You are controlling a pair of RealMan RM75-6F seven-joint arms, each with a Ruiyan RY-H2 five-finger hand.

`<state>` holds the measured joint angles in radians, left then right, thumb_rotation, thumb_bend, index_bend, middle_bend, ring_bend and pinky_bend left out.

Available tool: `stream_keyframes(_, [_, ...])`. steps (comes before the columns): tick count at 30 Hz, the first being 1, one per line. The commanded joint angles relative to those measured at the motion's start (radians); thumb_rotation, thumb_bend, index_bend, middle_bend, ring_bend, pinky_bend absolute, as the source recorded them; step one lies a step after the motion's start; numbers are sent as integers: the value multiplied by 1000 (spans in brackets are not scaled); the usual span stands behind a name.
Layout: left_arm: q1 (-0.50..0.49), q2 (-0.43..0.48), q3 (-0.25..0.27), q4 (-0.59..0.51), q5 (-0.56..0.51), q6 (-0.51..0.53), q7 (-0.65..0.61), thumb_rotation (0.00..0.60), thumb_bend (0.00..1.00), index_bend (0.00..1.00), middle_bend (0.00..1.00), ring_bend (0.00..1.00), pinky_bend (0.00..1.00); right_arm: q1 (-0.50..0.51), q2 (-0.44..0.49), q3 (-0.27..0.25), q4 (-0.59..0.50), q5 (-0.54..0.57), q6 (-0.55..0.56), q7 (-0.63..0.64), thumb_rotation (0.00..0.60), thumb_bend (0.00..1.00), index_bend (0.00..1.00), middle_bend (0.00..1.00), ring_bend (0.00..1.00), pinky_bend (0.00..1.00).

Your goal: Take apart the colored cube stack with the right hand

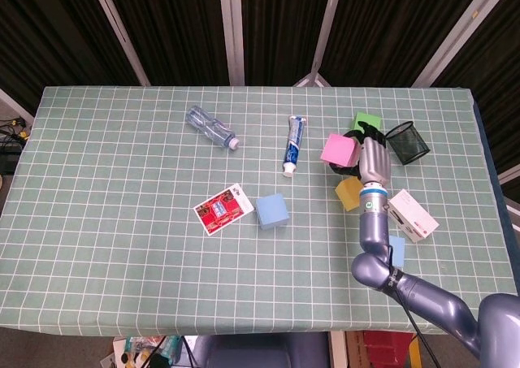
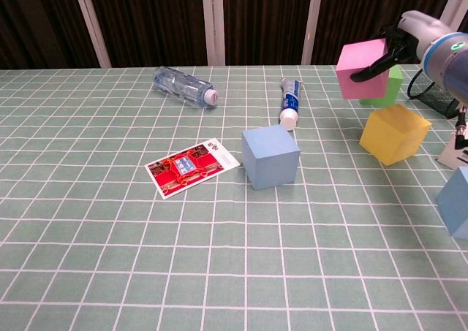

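Note:
My right hand (image 1: pixel 372 155) (image 2: pixel 414 38) grips a pink cube (image 1: pixel 339 149) (image 2: pixel 363 69) and holds it in the air, above and left of a yellow cube (image 1: pixel 349 193) (image 2: pixel 393 133). The yellow cube sits on the green checked cloth, turned at an angle, with nothing on top of it. Behind the pink cube a green cube (image 1: pixel 363 122) (image 2: pixel 395 84) shows only in part. A blue cube (image 1: pixel 272 211) (image 2: pixel 270 156) stands alone near the middle. My left hand is in neither view.
A black mesh cup (image 1: pixel 404 142) (image 2: pixel 439 94) and a white box (image 1: pixel 413 215) lie right of the hand. A pale blue cube (image 2: pixel 457 200) sits at the right edge. Further left lie a toothpaste tube (image 1: pixel 293 145), a plastic bottle (image 1: pixel 211 127) and a red card (image 1: pixel 223 209).

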<state>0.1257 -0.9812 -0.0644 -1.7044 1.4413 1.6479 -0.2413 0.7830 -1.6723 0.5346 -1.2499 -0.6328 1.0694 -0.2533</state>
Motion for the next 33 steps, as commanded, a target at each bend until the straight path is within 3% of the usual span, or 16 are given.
stream_keyframes(1, [-1, 0, 0, -1, -1, -1, 3, 600, 183, 75, 0, 0, 0, 8, -2, -19, 13, 32, -32, -33, 600, 158, 23, 18, 19, 0])
stream_keyframes(10, [-2, 1, -2, -3, -7, -6, 3, 600, 183, 75, 0, 0, 0, -7, 19, -2, -31, -5, 10, 10, 600, 122, 0, 0, 17, 0])
stream_keyframes(16, [-2, 4, -1, -2, -6, -7, -5, 600, 183, 75, 0, 0, 0, -61, 111, 20, -146, -37, 68, 38, 600, 120, 0, 0, 19, 0])
stream_keyframes(19, [0, 5, 0, -1, -3, -4, -10, 600, 183, 75, 0, 0, 0, -117, 168, 7, -212, -82, 117, 63, 600, 120, 0, 0, 38, 0])
stream_keyframes(24, [0, 5, 0, -1, -3, -4, -14, 600, 183, 75, 0, 0, 0, -279, 303, -98, -391, -203, 184, 128, 600, 120, 0, 0, 65, 0])
stream_keyframes(28, [-2, 2, 1, -2, 0, -5, -4, 600, 183, 75, 0, 0, 0, -427, 393, -235, -512, -387, 268, 214, 600, 120, 0, 4, 65, 0])
stream_keyframes(33, [-1, 0, 5, -2, 8, -3, 3, 600, 184, 75, 0, 0, 0, -550, 418, -377, -509, -606, 388, 291, 600, 120, 0, 12, 65, 0])
